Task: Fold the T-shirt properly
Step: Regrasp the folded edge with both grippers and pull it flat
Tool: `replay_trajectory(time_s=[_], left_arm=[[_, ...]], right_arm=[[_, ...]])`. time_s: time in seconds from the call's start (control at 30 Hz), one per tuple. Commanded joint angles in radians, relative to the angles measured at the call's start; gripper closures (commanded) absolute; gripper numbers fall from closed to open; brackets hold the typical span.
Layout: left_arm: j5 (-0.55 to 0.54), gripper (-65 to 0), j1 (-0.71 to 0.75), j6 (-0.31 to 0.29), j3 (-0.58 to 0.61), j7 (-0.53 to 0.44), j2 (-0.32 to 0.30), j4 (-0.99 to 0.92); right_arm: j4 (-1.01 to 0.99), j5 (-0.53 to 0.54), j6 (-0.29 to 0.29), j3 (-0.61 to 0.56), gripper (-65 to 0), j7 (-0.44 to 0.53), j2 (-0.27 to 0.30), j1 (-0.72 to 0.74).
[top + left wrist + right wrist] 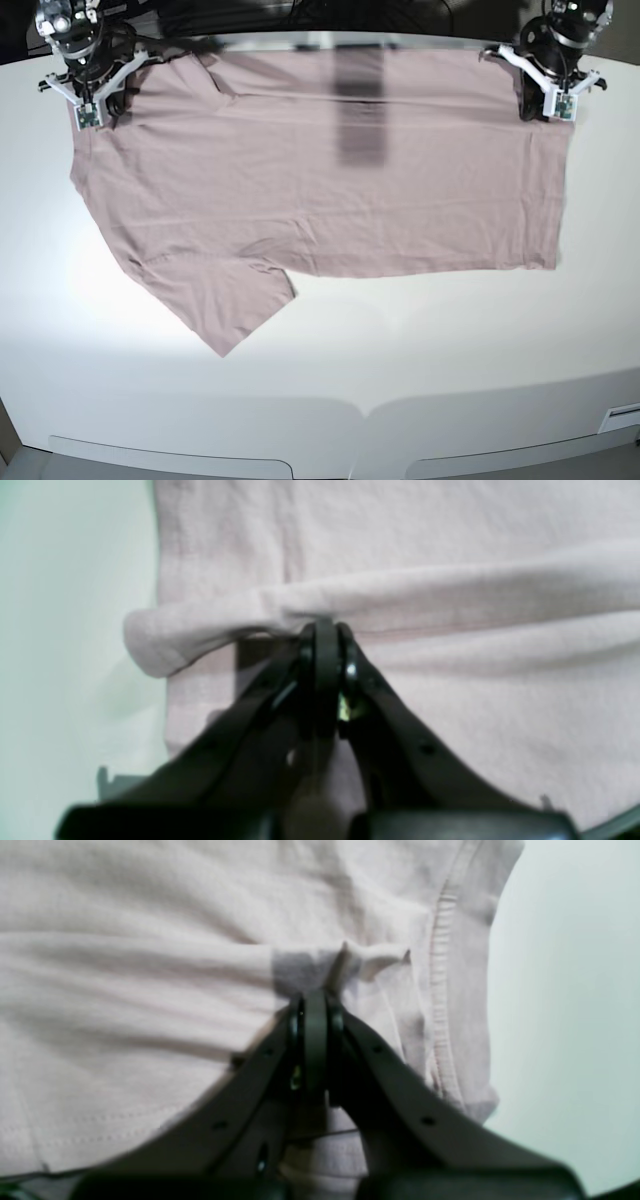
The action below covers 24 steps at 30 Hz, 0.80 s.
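Observation:
The pink-mauve T-shirt (320, 190) lies spread sideways on the white table, one sleeve (225, 305) pointing toward the front left. My left gripper (548, 92) is at the shirt's far left corner. In the left wrist view the left gripper (325, 630) is shut on a raised fold of the T-shirt (400, 555) near its edge. At the far right corner is my right gripper (92, 98). In the right wrist view the right gripper (315, 999) is shut on a pinched ridge of the T-shirt (125, 980) beside a stitched hem (440, 990).
The white table (420, 340) runs wide in front of the shirt and ends in a front edge (360, 410). A dark shadow stripe (358, 120) falls across the shirt's far middle. Dark background lies behind the table's far edge.

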Motion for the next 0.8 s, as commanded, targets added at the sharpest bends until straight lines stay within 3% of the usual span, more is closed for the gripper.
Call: replay_trajectory(time_s=[0.0,0.27,0.4,0.77], left_arm=[[0.032,0.0,0.051,-0.012,0.018,0.256,0.0,-0.023],[0.096,0.0,0.049,-0.008,0.018,0.231,0.0,0.071],[0.12,0.0,0.017,-0.007,-0.005,0.269,0.0,0.177],[0.116,0.0,-0.188,-0.006,-0.124,0.34,-0.001,0.322]], right_arm=[[0.013,-0.006,-0.005,0.013,0.0,-0.016,0.01,-0.021],[0.045,-0.012,-0.005,0.014,0.0,-0.003,0.011,-0.04],[0.103,-0.059,-0.006,0.02,0.0,-0.005,0.011,-0.035],[0.187,-0.047,-0.004,0.111,0.0,-0.013,0.03,0.076]])
